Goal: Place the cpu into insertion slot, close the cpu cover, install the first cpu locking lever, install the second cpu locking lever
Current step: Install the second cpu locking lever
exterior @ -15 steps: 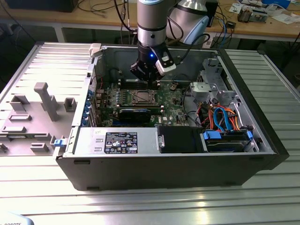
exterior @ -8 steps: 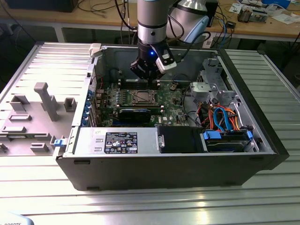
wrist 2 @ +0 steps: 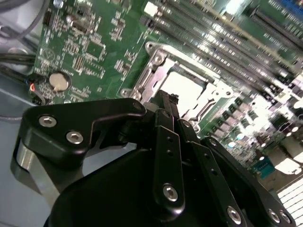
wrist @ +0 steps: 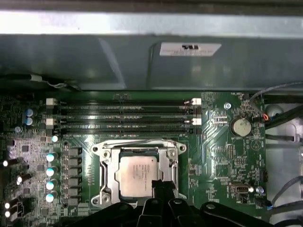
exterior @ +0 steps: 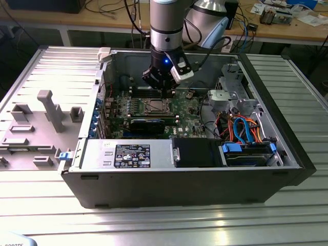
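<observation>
Ribbed metal bench (exterior: 154, 220) carries open computer case (exterior: 179, 184) beneath the tool (exterior: 163, 84); grey fixture tray (exterior: 36, 128) lies beside the case.

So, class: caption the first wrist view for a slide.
Gripper poised over the cpu seated under its cpu cover.

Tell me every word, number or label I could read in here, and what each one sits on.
Nothing here can be quoted with confidence.
black label on the silver housing: print too small to read.
white sticker on the grey case wall: blurred, unreadable.
the cpu, metal top: faint marks, unreadable.
</observation>
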Controlling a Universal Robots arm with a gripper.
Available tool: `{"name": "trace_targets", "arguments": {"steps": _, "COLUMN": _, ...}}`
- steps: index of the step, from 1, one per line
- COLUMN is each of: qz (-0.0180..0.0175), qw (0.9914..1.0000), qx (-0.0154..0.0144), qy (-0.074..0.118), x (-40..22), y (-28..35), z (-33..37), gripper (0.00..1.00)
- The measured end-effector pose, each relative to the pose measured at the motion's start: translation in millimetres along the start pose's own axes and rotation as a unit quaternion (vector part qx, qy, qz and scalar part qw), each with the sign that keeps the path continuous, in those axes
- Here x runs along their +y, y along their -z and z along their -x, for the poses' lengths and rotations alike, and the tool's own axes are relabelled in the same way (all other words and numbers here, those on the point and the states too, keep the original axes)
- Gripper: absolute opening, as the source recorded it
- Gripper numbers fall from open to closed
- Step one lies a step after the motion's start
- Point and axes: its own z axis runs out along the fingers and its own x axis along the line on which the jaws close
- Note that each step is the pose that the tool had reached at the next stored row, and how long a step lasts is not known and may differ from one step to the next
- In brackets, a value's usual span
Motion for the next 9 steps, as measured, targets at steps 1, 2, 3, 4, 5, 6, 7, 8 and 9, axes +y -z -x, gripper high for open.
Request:
{"name": "trace_targets", "arguments": {"steps": 1, "qz": 0.0000, "qw": 1.00000, "qx": 0.0000, "qy": 0.000, "x": -3.6, "y": 0.1, "z": 0.0, "gripper": 0.11}}
{"name": "trace_targets", "arguments": {"steps": 2, "qz": 0.0000, "qw": 1.00000, "qx": 0.0000, "qy": 0.000, "x": -6.3, "y": 0.2, "z": 0.0, "gripper": 0.11}}
{"name": "trace_targets", "arguments": {"steps": 3, "qz": 0.0000, "qw": 1.00000, "qx": 0.0000, "qy": 0.000, "x": -9.4, "y": 0.2, "z": 0.0, "gripper": 0.11}}
{"name": "trace_targets", "arguments": {"steps": 4, "qz": 0.0000, "qw": 1.00000, "qx": 0.0000, "qy": 0.000, "x": -11.7, "y": 0.2, "z": 0.0, "gripper": 0.11}}
{"name": "trace_targets", "arguments": {"steps": 5, "qz": 0.0000, "qw": 1.00000, "qx": 0.0000, "qy": 0.000, "x": -15.0, "y": 0.2, "z": 0.1, "gripper": 0.11}}
{"name": "trace_targets", "arguments": {"steps": 6, "qz": 0.0000, "qw": 1.00000, "qx": 0.0000, "qy": 0.000, "x": -17.3, "y": 0.2, "z": 0.1, "gripper": 0.11}}
{"name": "trace_targets", "arguments": {"steps": 7, "qz": 0.0000, "qw": 1.00000, "qx": 0.0000, "qy": 0.000, "x": -19.2, "y": 0.2, "z": 0.1, "gripper": 0.11}}
{"name": "trace_targets", "arguments": {"steps": 8, "qz": 0.0000, "qw": 1.00000, "qx": 0.0000, "qy": 0.000, "x": -21.3, "y": 0.2, "z": 0.1, "gripper": 0.11}}
{"name": "trace_targets", "arguments": {"steps": 9, "qz": 0.0000, "qw": 1.00000, "qx": 0.0000, "qy": 0.000, "x": -22.9, "y": 0.2, "z": 0.1, "gripper": 0.11}}
